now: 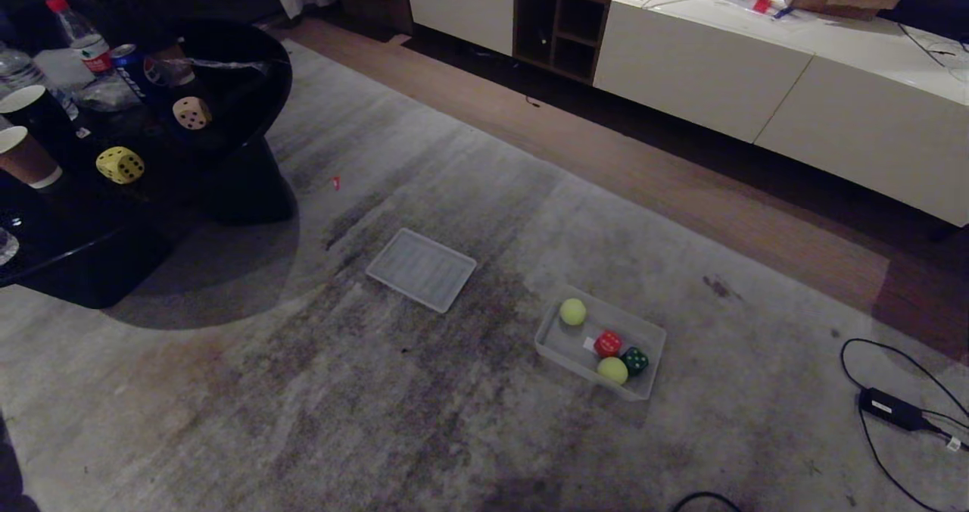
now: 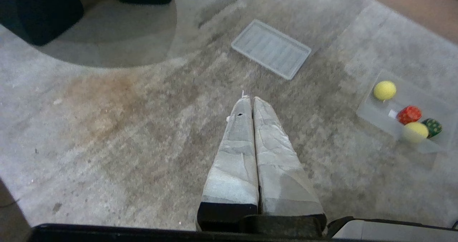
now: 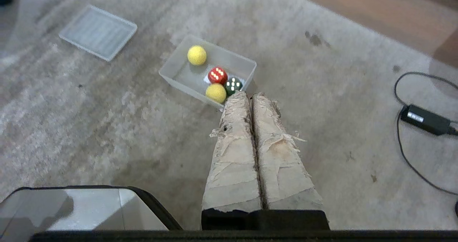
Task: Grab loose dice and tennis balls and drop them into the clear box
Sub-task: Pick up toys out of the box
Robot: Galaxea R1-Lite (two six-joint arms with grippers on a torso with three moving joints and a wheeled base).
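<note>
A shallow translucent plastic clear box is seen lower right of centre in the head view, on the grey carpet. Two fuzzy yellow-green tennis balls, a red die and a dark green die are held inside it. Its flat ribbed lid is laid apart, left of it. A yellow die and a tan die are found on the black table, upper left. The left gripper and right gripper are each pressed together, empty, above the carpet.
</note>
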